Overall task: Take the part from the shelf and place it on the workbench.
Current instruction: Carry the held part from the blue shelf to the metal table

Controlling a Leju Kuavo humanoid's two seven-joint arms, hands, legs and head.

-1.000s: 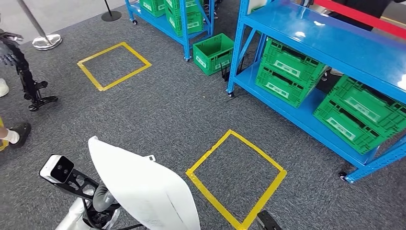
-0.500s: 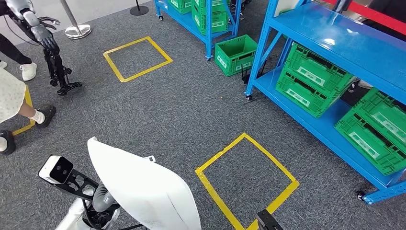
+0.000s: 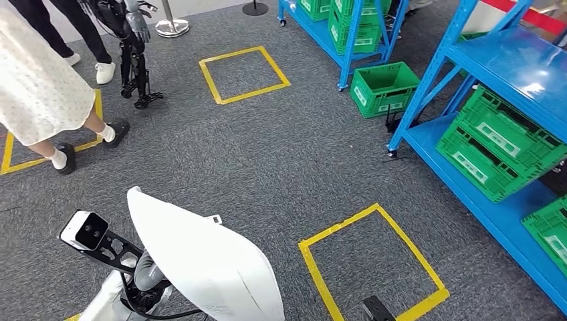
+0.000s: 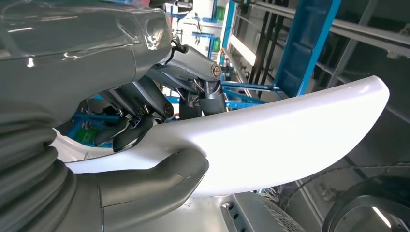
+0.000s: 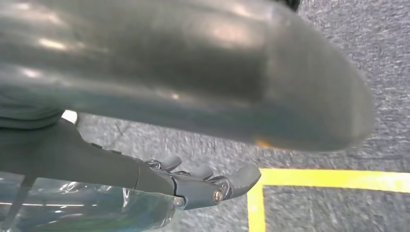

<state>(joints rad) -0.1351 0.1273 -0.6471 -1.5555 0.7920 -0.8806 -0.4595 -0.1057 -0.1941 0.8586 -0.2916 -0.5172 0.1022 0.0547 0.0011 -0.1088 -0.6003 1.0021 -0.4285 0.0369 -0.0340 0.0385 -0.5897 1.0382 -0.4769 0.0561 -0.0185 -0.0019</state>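
Note:
The part (image 3: 200, 257) is a large white curved shell, low at the left of the head view. My left hand (image 3: 146, 279) holds it from underneath, mostly hidden by the shell. In the left wrist view the thick grey thumb (image 4: 157, 180) presses one face of the part (image 4: 280, 128) and the dark fingers (image 4: 138, 133) clamp the other. My right hand (image 5: 198, 186) hangs over the grey carpet with its fingers stretched out and nothing in them.
Blue shelving (image 3: 528, 67) with green crates (image 3: 495, 140) runs along the right. A green crate (image 3: 382, 85) sits on the floor. Yellow tape squares (image 3: 371, 264) mark the carpet. A person in a white skirt (image 3: 40, 80) and another robot's legs (image 3: 134, 60) stand at the far left.
The camera has turned left: shelves and tape squares slid right, and the person and the other robot came further into view. The part stays in my left hand.

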